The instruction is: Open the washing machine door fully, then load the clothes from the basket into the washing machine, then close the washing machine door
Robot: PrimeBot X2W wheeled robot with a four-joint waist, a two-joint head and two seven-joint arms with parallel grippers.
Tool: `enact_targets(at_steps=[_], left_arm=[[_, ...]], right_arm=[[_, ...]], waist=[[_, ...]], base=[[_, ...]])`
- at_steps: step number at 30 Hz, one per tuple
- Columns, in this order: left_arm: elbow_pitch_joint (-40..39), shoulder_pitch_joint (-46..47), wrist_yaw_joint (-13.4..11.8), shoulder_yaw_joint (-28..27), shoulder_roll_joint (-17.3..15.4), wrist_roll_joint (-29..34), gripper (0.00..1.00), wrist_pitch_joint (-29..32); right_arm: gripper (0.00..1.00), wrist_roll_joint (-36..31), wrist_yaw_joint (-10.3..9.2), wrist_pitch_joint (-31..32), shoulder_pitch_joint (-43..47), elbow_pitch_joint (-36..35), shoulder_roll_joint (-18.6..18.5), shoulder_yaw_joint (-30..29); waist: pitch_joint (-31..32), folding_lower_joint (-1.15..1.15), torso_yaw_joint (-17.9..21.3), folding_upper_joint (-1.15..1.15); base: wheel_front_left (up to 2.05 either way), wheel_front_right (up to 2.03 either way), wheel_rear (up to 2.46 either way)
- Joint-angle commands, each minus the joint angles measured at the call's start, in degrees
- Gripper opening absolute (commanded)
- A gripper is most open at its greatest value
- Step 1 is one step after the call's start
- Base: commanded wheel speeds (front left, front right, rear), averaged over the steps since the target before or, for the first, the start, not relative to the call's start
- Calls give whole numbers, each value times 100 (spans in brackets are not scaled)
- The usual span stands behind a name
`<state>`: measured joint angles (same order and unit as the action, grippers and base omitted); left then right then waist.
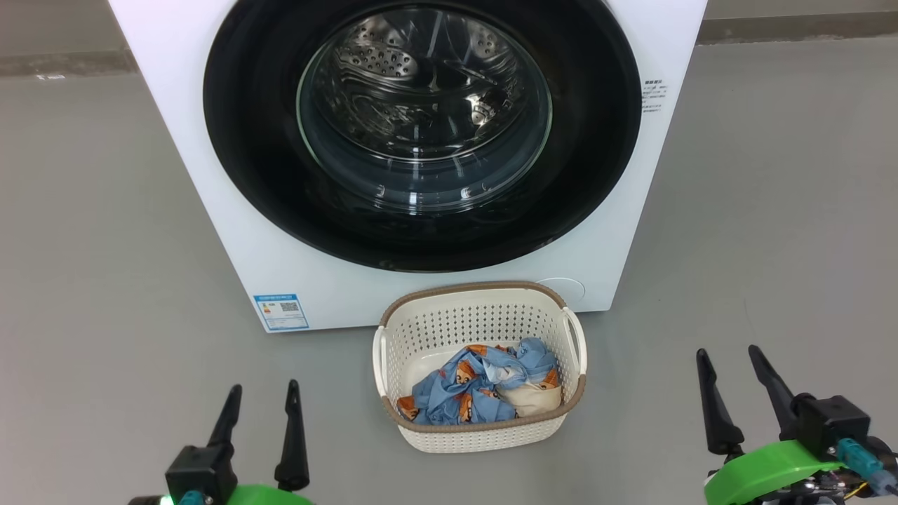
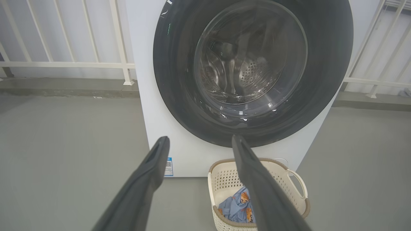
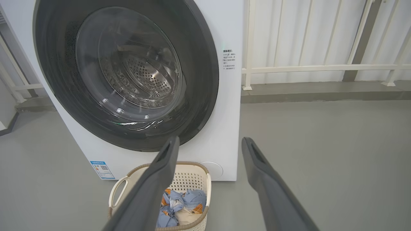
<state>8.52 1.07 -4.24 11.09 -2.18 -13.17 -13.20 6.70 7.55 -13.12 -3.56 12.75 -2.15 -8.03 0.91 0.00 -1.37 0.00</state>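
Two hands with long dark fingers sit lowest in the head view. Both the left hand (image 1: 264, 386) and the right hand (image 1: 727, 351) are spread wide and hold nothing. Between them, on the grey floor (image 1: 105, 280), stands the small cream-white plastic basket (image 1: 484, 438) with holes and a brown rim. It is just in front of the big white washing machine (image 1: 295, 287). The light blue clothes (image 1: 477, 389) with orange figures and a cream piece lie in the basket. The big round door (image 1: 421, 231) of black rim and clear glass is shut.

In the left wrist view, the left hand's fingers (image 2: 144, 179) are spread apart, and the basket shows behind the right one.

In the right wrist view, the right hand's fingers (image 3: 269, 186) are also spread apart, and the basket shows behind the left one.
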Motion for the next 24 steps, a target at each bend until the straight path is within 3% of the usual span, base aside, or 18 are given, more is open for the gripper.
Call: enact_targets(at_steps=[1,6,24], left_arm=[[-46,129,11,-140,-64,73,100,-92],[184,167,51,-122,-69,175,100,-177],[355,221,36,-135,-70,162,100,-180]], right_arm=[[100,-225,-6,-101,-266,-87,-69,166],[100,-589,-6,-184,-284,42,-73,186],[100,-539,-6,-188,-328,194,-73,180]], waist=[[4,0,-2,0],[25,0,-6,0],[10,0,-25,0]], base=[[0,0,0],[0,0,0],[0,0,0]])
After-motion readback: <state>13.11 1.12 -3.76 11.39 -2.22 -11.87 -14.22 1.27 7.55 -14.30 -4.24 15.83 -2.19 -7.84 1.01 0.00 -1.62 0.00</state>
